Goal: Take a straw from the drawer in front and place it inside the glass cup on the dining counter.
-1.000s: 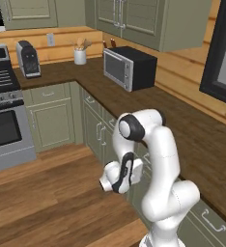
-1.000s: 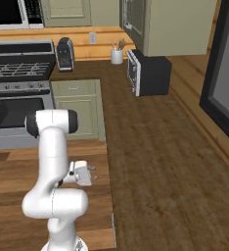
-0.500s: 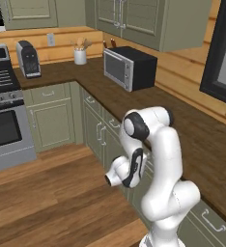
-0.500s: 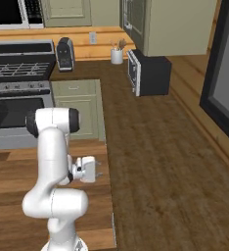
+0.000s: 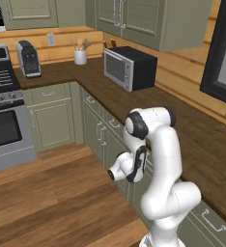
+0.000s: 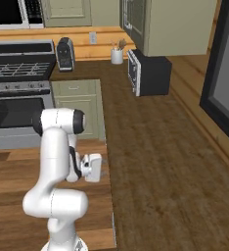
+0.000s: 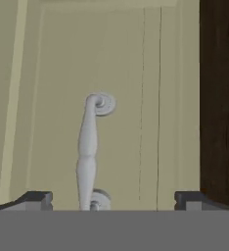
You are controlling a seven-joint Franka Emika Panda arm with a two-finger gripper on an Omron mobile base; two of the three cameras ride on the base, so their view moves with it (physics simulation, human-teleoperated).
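Hand view: the gripper stands fully open, its fingertips flanking the silver bar handle of the closed sage-green drawer, the handle sitting left of centre between them, so closing without centring risks a skewed, slipping grasp; the straw presumably lies inside.

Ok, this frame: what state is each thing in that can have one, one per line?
claw: open, empty, tips either side of the handle, not closed on it
drawer: shut, front panel flush
silver bar handle: not gripped
microwave: door shut
oven: door shut
upper cabinets: doors shut
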